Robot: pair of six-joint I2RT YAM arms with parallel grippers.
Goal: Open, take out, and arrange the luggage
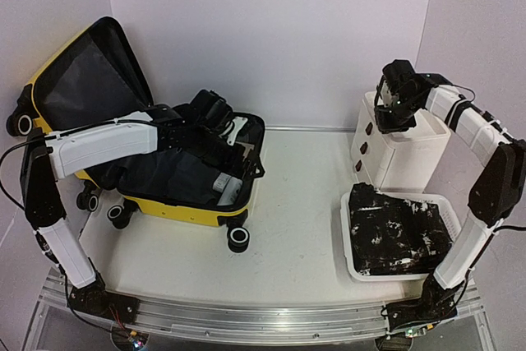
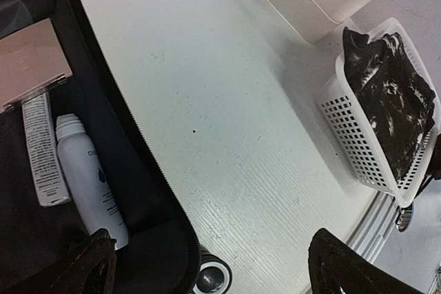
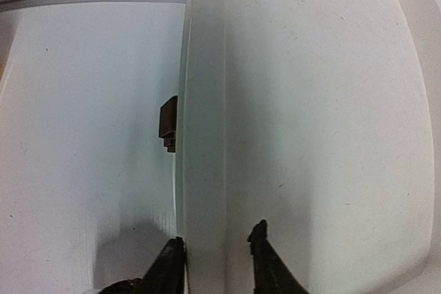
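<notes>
Top view. The luggage (image 1: 189, 207) lies open at the left of the table (image 1: 304, 195). Its lid is raised against the left wall and its dark lining is exposed. The left gripper (image 1: 215, 114) is over the open lower half, among dark contents. At right rear stands a white cabinet (image 1: 407, 154), with the right gripper (image 1: 394, 113) at its top front edge. In front of the cabinet, a white basket (image 1: 348, 236) holds a black garment (image 1: 399, 232).

Left wrist view. The left gripper's jaws are released and spread wide, with nothing between them. They hang over the suitcase's near rim, above one black wheel (image 2: 210, 279). Inside the lining lie a white spray bottle (image 2: 89, 177), a slim white box beside it, and a flat pinkish box (image 2: 31, 63) just beyond. The basket and garment are well apart from the suitcase, across bare table.

Right wrist view. The right gripper's fingers (image 3: 265, 263) stand astride the cabinet's top front rim, one before the front face and one over the lid, with a narrow gap between them. Contact with the rim cannot be confirmed, so I cannot tell whether the jaws are clenched on it. Brown drawer pulls (image 3: 169, 125) project from the front.
</notes>
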